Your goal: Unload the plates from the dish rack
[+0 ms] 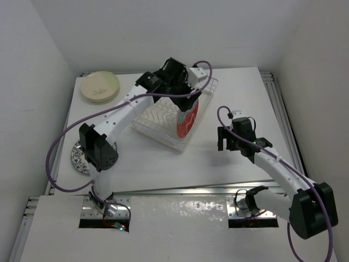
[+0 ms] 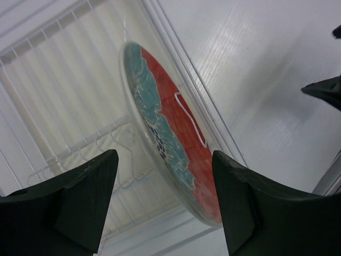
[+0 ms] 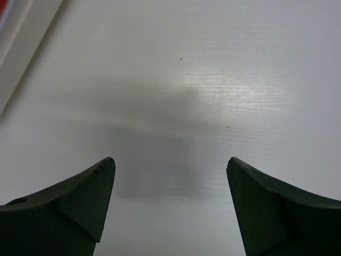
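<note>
Three white walls [image 1: 163,33] | white table [image 1: 163,164] | cream plates [image 1: 100,86], perhaps two, far-left

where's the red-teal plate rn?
Top view: plate stands on edge at the right end of the rack, with the open left gripper straddling it.

L arm [image 1: 128,109] hides 12 o'clock rim of red-and-teal plate [image 1: 187,121] & 3 o'clock half of patterned plate [image 1: 78,161], pattern too small to tell.
</note>
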You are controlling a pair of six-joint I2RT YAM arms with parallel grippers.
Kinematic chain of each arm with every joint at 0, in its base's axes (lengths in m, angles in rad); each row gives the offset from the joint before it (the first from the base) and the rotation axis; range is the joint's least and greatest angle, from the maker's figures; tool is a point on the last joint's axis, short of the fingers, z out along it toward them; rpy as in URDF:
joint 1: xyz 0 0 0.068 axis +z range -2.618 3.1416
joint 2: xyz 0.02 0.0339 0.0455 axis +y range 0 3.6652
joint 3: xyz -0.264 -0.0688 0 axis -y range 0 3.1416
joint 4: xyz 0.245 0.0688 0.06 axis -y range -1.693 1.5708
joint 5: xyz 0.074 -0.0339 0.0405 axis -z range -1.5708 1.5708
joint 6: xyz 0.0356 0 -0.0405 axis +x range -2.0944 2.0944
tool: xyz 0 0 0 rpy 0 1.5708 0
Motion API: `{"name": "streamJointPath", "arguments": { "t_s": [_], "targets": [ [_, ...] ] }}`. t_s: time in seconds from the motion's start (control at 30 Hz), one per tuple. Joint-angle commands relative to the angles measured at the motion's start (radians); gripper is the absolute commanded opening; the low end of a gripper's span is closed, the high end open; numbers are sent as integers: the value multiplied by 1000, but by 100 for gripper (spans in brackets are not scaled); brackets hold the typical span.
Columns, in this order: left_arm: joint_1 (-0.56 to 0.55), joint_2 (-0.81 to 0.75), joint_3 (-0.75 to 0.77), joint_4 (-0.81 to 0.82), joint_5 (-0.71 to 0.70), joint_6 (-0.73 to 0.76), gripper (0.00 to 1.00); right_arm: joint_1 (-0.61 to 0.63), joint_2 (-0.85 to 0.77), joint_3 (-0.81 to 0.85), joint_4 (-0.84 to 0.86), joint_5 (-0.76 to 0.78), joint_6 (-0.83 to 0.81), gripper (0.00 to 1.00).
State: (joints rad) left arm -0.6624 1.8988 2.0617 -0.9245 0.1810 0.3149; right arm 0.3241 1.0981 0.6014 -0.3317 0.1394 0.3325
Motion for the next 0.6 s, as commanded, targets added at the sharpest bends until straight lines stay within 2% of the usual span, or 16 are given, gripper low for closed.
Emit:
{"name": "streamJointPath", "arguments": {
  "t_s": [0.0, 0.13, 0.2, 0.23, 0.33, 0.43, 0.57],
  "targets": [
    [-31, 0, -51, 64, -117, -19, 69, 4, -41, -37, 40, 20, 5, 84],
    [-51, 11, -112, 119, -175, -40, 60, 4, -50, -42, 28, 17, 13, 83],
    [-51, 11, -126, 131, -241, -42, 47, 6, -56, -38, 19, 16, 5, 83],
    [-51, 8, -124, 139, -255, -46, 35, 4, -60, -38, 11, 19, 4, 83],
    [-52, -10, -124, 164, -281, -56, 14, 4, -81, -46, 10, 23, -1, 83],
    [-51, -12, -127, 177, -284, -82, 3, 4, -102, -60, 19, 28, -4, 83],
    [-51, -12, -77, 194, -295, -140, 0, 4, -118, -61, 17, 32, -13, 83]
  ]
}}
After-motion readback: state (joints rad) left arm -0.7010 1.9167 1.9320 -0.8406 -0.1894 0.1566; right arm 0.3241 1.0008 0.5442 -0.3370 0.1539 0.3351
